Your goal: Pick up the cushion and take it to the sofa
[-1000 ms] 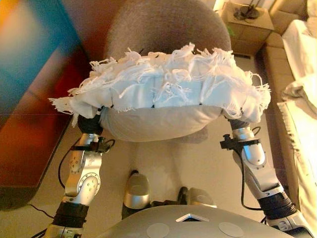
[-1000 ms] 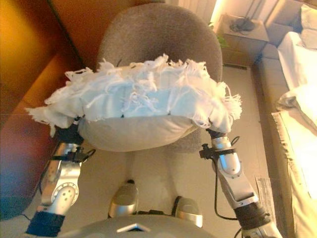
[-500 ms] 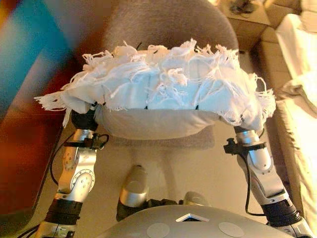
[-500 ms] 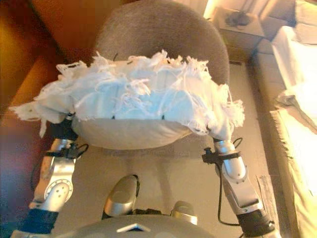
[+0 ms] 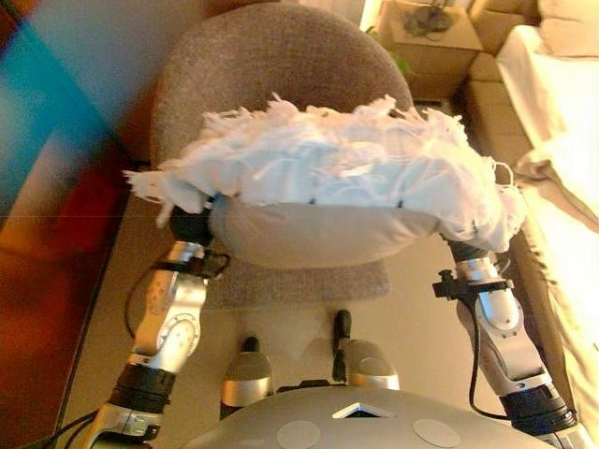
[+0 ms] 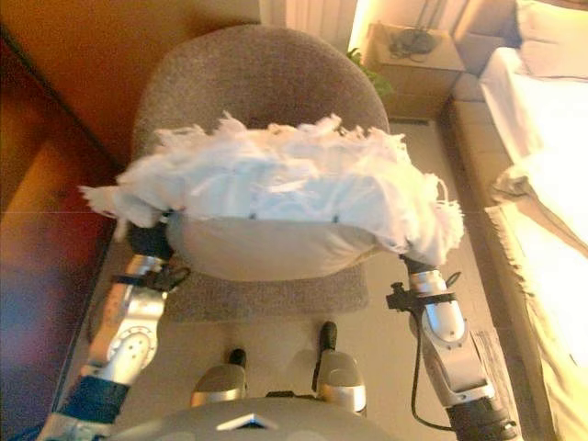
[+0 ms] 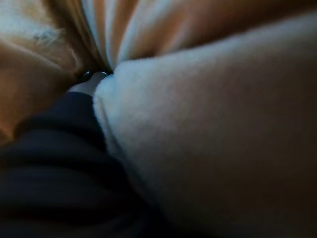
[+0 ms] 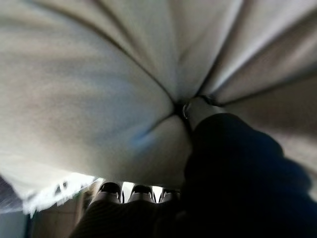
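The cushion (image 5: 328, 178) is white and fringed on top with a plain beige underside. I hold it up in front of me, one hand at each end. My left hand (image 5: 192, 224) grips its left end from below, mostly hidden under the fringe. My right hand (image 5: 465, 251) grips its right end, also mostly hidden. In the left wrist view the hand (image 7: 49, 163) presses deep into the cushion's fabric (image 7: 223, 139). In the right wrist view the thumb digs into the cushion (image 8: 99, 89) and the fingers (image 8: 141, 191) curl under its edge. A bed (image 5: 552, 112) lies at the right, pale and draped with white cloth.
A round grey upholstered chair (image 5: 271, 65) stands right behind and below the cushion. A small wooden side table (image 5: 426, 33) with dark cables on it stands at the far right, beside the bed. A reddish-brown surface (image 5: 47, 281) runs along the left.
The whole view has shifted, so more of the chair and the bed shows. The cushion stays held between both hands.
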Robot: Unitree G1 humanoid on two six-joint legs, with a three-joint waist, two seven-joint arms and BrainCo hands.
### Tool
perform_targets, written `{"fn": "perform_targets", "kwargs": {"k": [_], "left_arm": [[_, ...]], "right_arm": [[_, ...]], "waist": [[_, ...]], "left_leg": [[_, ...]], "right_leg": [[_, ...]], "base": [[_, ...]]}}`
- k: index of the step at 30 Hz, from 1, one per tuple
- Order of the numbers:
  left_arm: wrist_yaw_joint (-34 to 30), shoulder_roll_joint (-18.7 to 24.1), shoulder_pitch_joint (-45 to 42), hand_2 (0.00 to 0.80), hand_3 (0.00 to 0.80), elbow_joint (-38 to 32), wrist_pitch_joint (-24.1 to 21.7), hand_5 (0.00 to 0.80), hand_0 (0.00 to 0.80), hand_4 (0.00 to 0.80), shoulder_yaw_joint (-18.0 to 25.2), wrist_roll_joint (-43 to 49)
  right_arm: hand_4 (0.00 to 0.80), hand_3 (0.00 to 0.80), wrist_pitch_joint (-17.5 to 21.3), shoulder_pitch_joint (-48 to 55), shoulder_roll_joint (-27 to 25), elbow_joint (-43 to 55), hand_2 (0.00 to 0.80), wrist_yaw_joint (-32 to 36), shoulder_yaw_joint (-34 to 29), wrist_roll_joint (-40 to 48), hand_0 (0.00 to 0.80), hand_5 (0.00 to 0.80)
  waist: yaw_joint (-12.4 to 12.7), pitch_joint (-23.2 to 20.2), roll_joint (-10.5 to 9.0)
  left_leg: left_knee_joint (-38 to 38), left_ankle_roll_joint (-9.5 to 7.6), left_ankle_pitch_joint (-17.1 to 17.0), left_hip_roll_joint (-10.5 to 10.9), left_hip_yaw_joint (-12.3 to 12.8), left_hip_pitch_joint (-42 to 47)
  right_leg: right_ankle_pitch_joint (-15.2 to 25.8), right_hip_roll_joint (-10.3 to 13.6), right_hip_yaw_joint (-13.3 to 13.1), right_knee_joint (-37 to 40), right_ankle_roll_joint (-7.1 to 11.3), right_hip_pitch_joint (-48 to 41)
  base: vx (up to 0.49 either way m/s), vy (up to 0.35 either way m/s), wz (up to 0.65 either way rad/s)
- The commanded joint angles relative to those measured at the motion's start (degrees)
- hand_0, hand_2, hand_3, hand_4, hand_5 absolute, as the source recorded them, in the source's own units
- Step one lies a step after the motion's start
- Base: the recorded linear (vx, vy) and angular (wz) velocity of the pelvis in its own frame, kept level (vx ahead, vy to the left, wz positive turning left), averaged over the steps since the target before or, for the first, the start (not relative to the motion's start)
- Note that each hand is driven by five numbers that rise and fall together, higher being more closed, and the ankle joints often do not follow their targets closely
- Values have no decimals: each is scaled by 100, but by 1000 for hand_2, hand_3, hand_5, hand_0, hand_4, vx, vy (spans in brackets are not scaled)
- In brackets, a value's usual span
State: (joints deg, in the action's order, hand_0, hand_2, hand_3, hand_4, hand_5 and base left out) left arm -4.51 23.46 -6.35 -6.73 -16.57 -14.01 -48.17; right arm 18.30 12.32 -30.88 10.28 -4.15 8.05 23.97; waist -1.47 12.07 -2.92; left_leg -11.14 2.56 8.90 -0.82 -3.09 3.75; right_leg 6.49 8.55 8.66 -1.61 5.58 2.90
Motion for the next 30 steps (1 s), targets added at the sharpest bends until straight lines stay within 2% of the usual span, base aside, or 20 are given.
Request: {"fn": "perform_targets", "kwargs": {"k": [1,2,4,6,7,8,9,10,12,14,15,16,17,19,21,23,26,28,30], "left_arm": [[-503,132,382,800,800,-649,-262,800,800,800,-35,-109],[-552,101,419,800,800,-601,-227,800,800,800,-73,-159],[-591,59,419,800,800,-521,-263,800,800,800,-107,-220],[-430,-11,435,800,800,-392,-317,800,800,800,-200,-351],[-358,-35,457,800,800,-403,-306,800,800,800,-202,-382],[-238,-48,484,800,800,-455,-328,800,800,800,-232,-315],[-139,-95,507,800,800,-458,-331,800,800,800,-302,-249],[1,-143,539,800,800,-440,-304,800,800,800,-364,-231],[272,-197,637,800,800,-342,-361,800,800,800,-463,-52],[386,-149,779,800,800,-183,-533,800,800,800,-560,86],[339,-129,850,800,800,-82,-560,800,800,800,-561,103],[321,-138,881,800,800,-25,-572,800,800,800,-549,151],[263,-156,915,800,800,-1,-505,800,800,800,-498,192],[266,-231,958,800,800,-33,-281,800,800,800,-386,306],[266,-295,951,800,800,-35,-104,800,800,800,-261,307],[241,-316,957,800,800,2,-49,800,800,800,-189,329],[109,-266,944,800,800,155,46,800,800,800,-108,328],[-61,-158,913,800,800,247,260,800,800,800,-84,411],[-243,40,962,800,800,313,395,800,800,800,-149,536]], "right_arm": [[800,800,422,-450,180,649,800,193,396,-169,800,800],[800,800,323,-479,189,603,800,103,408,-194,800,800],[800,800,239,-564,189,496,800,92,421,-165,800,800],[800,800,40,-645,116,432,800,193,434,-155,800,800],[800,800,-15,-695,38,439,800,271,447,-145,800,800],[800,800,-43,-689,-57,449,800,370,431,-170,800,800],[800,800,-37,-667,-118,374,800,445,344,-198,800,800],[800,800,-56,-682,-196,307,800,463,295,-157,800,800],[800,800,-44,-835,-316,217,800,371,383,-83,800,800],[800,800,81,-1151,-316,165,800,79,661,-214,800,800],[800,800,194,-1292,-298,76,800,-110,777,-318,800,800],[800,800,229,-1380,-278,9,800,-175,835,-363,800,800],[800,800,227,-1527,-246,-72,800,-324,916,-401,800,800],[800,800,67,-1741,-160,-162,800,-484,1012,-345,800,800],[800,800,-155,-1772,-60,-137,800,-535,1064,-330,800,800],[800,800,-200,-1712,30,-152,800,-508,1105,-330,800,800],[800,800,-175,-1561,227,-292,800,-483,1136,-452,800,800],[800,800,-169,-1371,388,-335,800,-538,1070,-370,800,800],[800,800,-33,-1277,590,-435,800,-696,1089,-455,800,800]], "waist": [[11,-315,-341],[-7,-320,-340],[-9,-333,-297],[-111,-416,-166],[-149,-431,-117],[-190,-419,-88],[-152,-367,-148],[-84,-292,-153],[61,-200,-270],[260,-119,-246],[402,-61,-230],[492,-24,-229],[644,20,-197],[841,61,-164],[909,46,-126],[930,24,-106],[919,-56,-49],[949,-93,-104],[1016,-66,-184]], "left_leg": [[-201,-732,691,676,-51,295],[-410,-748,858,717,-94,325],[-627,-739,1053,675,-21,425],[-1194,-551,780,513,132,625],[-1624,-433,552,457,297,622],[-2192,-292,250,401,447,433],[-2739,-126,-12,336,595,-79],[-2865,-46,-46,229,617,-405],[-2249,-41,-175,195,532,-659],[-790,55,-669,-97,445,-790],[-192,164,-977,-204,267,-877],[63,203,-1092,-235,114,-908],[509,296,-1315,-317,-150,-986],[954,420,-1567,-453,-392,-1067],[1093,480,-1645,-566,-457,-1088],[1026,487,-1616,-628,-441,-1168],[1077,434,-1543,-705,-227,-1112],[917,337,-1429,-630,-188,-1141],[492,145,-1222,-484,-255,-1341]], "right_leg": [[890,420,-295,661,522,725],[904,450,-320,583,480,715],[786,461,-185,306,421,717],[585,328,-75,-93,278,760],[473,291,12,-205,209,728],[344,252,3,-264,125,622],[283,274,45,-184,30,354],[241,249,106,-99,-1,113],[163,294,149,103,21,-176],[34,116,141,266,70,-273],[-21,28,119,350,80,-317],[-44,-7,89,404,85,-351],[-100,-88,47,478,82,-428],[-229,-150,50,557,60,-638],[-382,-123,59,526,50,-823],[-522,-63,47,435,64,-899],[-717,137,144,193,200,-924],[-844,298,182,-55,367,-1038],[-1014,422,270,-544,430,-970]], "base": [[407,-127,30],[376,-139,17],[311,-135,11],[310,-111,7],[297,-91,-3],[280,-103,-1],[268,-94,11],[173,-53,42],[131,6,36],[62,19,-9],[85,11,-4],[135,24,-4],[189,54,-11],[277,117,-29],[343,204,-9],[302,260,19],[340,287,24],[366,165,4],[286,54,9]]}}
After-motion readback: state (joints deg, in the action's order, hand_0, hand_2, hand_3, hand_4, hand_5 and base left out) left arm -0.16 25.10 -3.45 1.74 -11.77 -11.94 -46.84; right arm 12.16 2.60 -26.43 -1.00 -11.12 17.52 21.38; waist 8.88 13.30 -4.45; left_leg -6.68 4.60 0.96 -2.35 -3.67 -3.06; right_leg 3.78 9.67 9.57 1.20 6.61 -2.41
